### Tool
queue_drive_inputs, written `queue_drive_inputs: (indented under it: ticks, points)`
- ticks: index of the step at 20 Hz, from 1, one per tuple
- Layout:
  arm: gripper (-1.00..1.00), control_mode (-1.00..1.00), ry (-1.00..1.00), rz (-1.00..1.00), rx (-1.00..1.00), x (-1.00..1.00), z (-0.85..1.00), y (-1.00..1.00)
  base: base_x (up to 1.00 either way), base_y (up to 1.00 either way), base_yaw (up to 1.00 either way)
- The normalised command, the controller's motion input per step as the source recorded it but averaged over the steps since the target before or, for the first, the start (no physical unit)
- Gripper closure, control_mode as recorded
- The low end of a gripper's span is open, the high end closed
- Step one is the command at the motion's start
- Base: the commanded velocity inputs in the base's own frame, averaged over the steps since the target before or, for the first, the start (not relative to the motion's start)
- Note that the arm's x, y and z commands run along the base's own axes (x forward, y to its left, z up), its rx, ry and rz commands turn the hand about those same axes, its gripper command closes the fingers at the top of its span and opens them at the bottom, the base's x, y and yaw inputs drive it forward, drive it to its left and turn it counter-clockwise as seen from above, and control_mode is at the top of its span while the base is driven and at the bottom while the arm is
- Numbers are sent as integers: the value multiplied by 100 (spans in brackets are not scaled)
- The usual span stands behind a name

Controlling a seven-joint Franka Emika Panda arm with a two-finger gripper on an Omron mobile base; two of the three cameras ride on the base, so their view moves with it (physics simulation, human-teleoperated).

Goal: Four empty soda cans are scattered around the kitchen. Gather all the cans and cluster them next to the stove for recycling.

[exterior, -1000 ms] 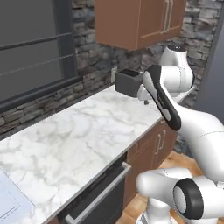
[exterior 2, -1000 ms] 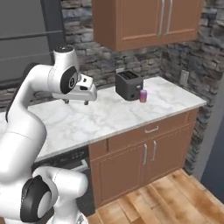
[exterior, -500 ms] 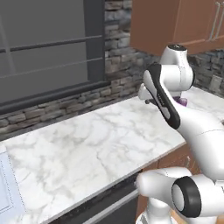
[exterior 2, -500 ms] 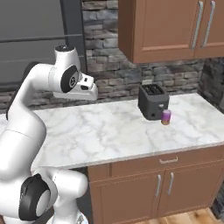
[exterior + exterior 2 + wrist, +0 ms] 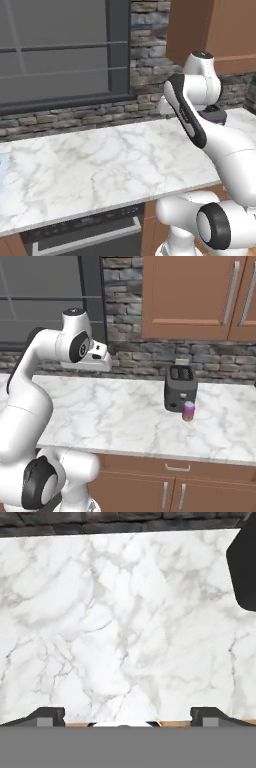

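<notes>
From the left base view the arm (image 5: 200, 115) is up over the marble counter (image 5: 90, 165). Right base view: a purple-pink soda can (image 5: 188, 411) stands just in front of the dark toaster (image 5: 180, 388). Hand view: gripper (image 5: 128, 714) spread wide, holding nothing.

Count taken against the toaster (image 5: 180, 387) as landmark.

Soda cans: one, the purple-pink can (image 5: 188, 411), standing on the marble counter (image 5: 125, 416) just in front of the toaster's right corner.

Toasters: one, dark, two-slot.

Cabinet doors above the toaster: two visible, each with one metal handle (image 5: 228, 293).

Windows: one, left of the toaster.
</notes>
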Motion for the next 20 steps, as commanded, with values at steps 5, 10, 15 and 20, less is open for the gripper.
queue_drive_inputs:
  ticks: [5,10,15,20]
  points:
    - [-100,100,0,0,0,0,0,0,0,-98,28]
    - [-100,100,0,0,0,0,0,0,0,-93,19]
    - [-100,100,0,0,0,0,0,0,0,-50,7]
    - [-100,100,0,0,0,0,0,0,0,-18,-4]
